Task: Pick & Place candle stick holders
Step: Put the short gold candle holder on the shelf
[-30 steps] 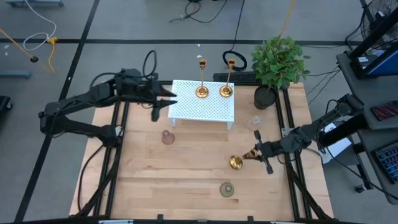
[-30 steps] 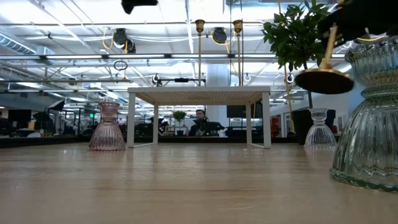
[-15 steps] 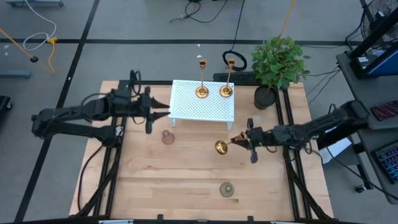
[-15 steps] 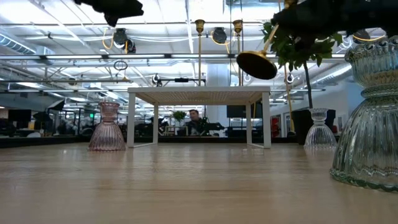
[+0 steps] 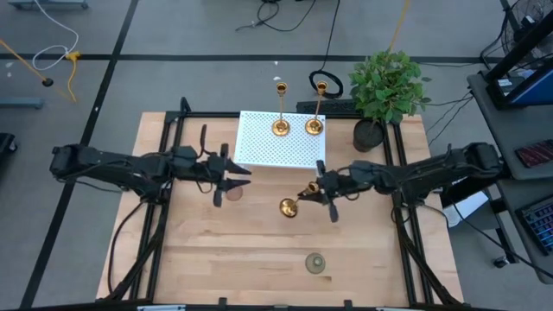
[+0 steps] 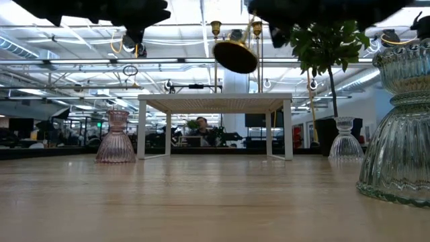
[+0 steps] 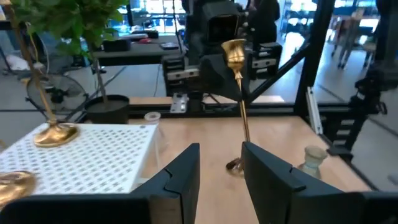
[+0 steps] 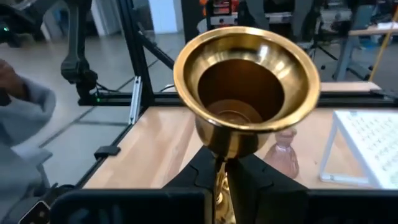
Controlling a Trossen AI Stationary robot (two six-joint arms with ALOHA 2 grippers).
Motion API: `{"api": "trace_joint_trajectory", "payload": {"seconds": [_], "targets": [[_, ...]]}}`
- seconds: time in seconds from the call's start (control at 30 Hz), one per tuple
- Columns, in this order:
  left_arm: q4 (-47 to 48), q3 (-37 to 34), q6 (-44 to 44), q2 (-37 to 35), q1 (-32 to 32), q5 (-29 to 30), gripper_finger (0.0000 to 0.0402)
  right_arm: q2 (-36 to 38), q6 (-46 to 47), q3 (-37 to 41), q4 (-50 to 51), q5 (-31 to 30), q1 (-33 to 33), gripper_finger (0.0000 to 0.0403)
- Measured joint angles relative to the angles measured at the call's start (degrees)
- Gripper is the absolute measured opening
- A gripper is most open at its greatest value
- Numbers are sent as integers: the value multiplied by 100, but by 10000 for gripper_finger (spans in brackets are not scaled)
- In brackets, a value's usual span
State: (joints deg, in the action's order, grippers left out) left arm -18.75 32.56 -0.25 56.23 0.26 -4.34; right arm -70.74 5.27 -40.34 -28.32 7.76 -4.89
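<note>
Item: carried candle stick holder, brass, held clear of the counter by the right pincer, whose fingers are clamped on the thin stem; the piece is roughly upright but tilted, flared base leading toward the counter's middle, cup end back at the wrist. The right wrist view looks straight into the open candle cup, which fits a grip along the stem rather than across the foot. The low view shows the base aloft, just in front of the white perforated stand and above its top. Judged purpose of the hold: a stem grip leaves the base free to be set down flat once the piece is straightened. Items: two more brass holders, upright side by side on the stand's far edge, likely marking it as the intended destination, with bare top left nearer the arms. Left pincer: empty, fingers parted a modest way, near the stand's front left corner over a pink glass holder, moving in toward the held candle stick holder. Other stock: clear glass holder, a second small clear one, potted plant, a person seated in the room behind.
</note>
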Motion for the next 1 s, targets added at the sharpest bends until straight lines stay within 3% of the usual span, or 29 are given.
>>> {"api": "trace_joint_trajectory", "payload": {"seconds": [0.13,0.3,0.53,0.67,1.0], "targets": [[-323,0,-454,299,-44,171,124,-309,-166,-600,550,270,169,15],[-592,0,-339,631,-39,191,124,-616,-161,-1087,954,296,383,17],[-1563,18,-400,1379,-40,191,124,-1057,-205,-1298,974,301,591,12],[-1583,205,-444,1920,-39,40,128,-1117,-173,-1313,1029,298,652,12],[-1575,959,-448,2837,-40,-167,206,-1069,-169,-1313,1136,292,648,11]]}}
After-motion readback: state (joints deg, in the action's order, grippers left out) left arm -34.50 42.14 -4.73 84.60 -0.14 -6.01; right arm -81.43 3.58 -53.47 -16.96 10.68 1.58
